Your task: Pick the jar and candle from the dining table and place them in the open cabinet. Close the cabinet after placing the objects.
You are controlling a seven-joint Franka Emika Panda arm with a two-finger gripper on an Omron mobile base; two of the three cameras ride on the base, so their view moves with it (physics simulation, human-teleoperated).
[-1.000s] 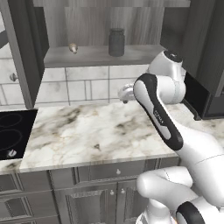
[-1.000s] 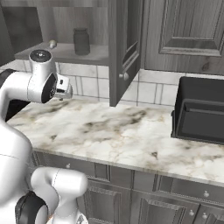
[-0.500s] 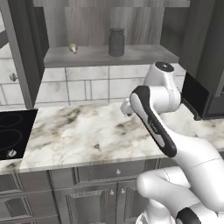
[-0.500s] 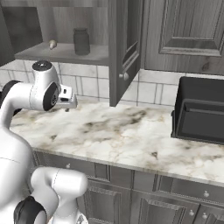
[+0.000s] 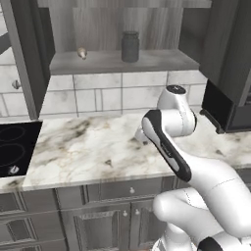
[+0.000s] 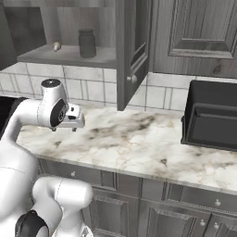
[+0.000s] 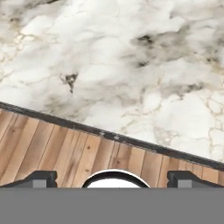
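The dark grey jar (image 5: 130, 46) (image 6: 86, 42) stands upright on the inner shelf (image 5: 122, 62) of the open cabinet (image 6: 133, 51). Left of it on the same shelf sits a small pale thing that looks like the candle (image 5: 82, 52) (image 6: 56, 46) in its holder. My gripper (image 6: 65, 129) (image 7: 113, 179) hangs well below the shelf, over the front part of the marble counter (image 5: 93, 147). It points down, open, with nothing between its fingers. In the left base view my own arm partly covers the gripper (image 5: 139, 138). The dining table is out of view.
A black cooktop (image 5: 12, 152) is set into the counter at the left. A black box-like appliance (image 6: 210, 115) (image 5: 225, 108) stands at the right. The cabinet's right door (image 6: 134, 69) juts out over the counter, and its left door (image 5: 24, 59) is swung open. Beyond the counter's front edge the hand view shows wood floor (image 7: 65, 153).
My hand has dropped from below the shelf further down toward the counter and come forward from near the backsplash over the counter's front part. The jar and the candle have stayed put on the shelf.
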